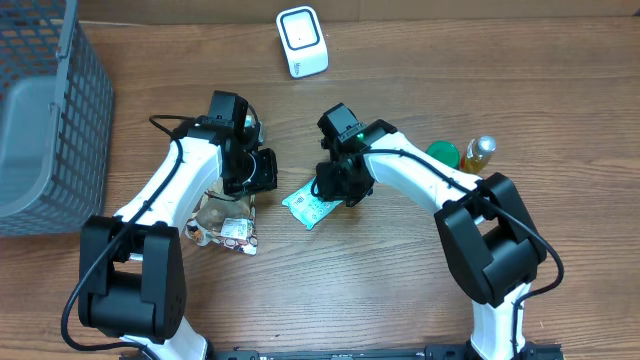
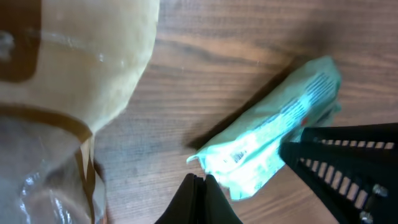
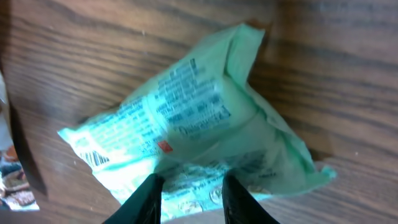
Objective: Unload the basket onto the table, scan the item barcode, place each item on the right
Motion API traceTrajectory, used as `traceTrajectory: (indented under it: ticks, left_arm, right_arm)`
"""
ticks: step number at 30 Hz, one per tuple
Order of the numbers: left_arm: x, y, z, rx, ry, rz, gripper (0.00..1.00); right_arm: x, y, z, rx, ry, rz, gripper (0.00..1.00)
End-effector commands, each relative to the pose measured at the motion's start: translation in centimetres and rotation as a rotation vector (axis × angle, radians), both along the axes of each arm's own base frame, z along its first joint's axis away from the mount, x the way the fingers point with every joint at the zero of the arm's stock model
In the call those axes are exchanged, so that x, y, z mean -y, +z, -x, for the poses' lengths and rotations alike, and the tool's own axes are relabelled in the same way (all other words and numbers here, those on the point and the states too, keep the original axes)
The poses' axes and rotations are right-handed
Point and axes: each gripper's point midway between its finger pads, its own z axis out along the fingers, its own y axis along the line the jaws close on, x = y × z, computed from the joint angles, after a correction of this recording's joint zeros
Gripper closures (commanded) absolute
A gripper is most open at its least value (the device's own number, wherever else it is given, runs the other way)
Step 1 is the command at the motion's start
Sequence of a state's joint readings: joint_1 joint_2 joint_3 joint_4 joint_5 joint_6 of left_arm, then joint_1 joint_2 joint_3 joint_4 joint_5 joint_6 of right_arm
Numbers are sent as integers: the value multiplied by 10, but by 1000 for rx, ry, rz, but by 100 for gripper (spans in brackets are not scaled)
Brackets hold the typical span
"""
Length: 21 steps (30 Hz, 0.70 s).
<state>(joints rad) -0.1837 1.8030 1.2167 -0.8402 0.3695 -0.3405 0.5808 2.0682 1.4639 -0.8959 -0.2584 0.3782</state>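
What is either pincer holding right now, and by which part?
Left pincer is shut on nothing. Right pincer straddles one edge of the green packet lying on the table; whether it actually pinches cannot be told.

Print on the green packet (image 3: 205, 112) seems unreadably blurred

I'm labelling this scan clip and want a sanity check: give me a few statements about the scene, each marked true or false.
1. The left gripper is shut and holds nothing. True.
2. The scanner sits inside the basket. False: it stands on the table, at the far edge, apart from the basket.
3. The right gripper is at the green packet. True.
4. The bottle is on the robot's left side. False: it is on the right side.
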Motion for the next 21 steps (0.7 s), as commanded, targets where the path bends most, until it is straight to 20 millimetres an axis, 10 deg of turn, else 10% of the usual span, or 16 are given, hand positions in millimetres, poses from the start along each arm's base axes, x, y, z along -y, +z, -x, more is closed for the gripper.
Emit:
traceTrajectory:
  ticks: [1,7,21]
  left_arm:
    - [7,-1,8,-21,-41,17,96]
    - [17,-2,13,-10,-100,6,96]
    - [35,-8,4,56,-82,-102,92]
  right_arm:
    - [2,7,-8,-15,36,-26,69]
    - [21,44,-24,-7,3,-50,63]
    - [60,26,-28,-43,-39,-20,50]
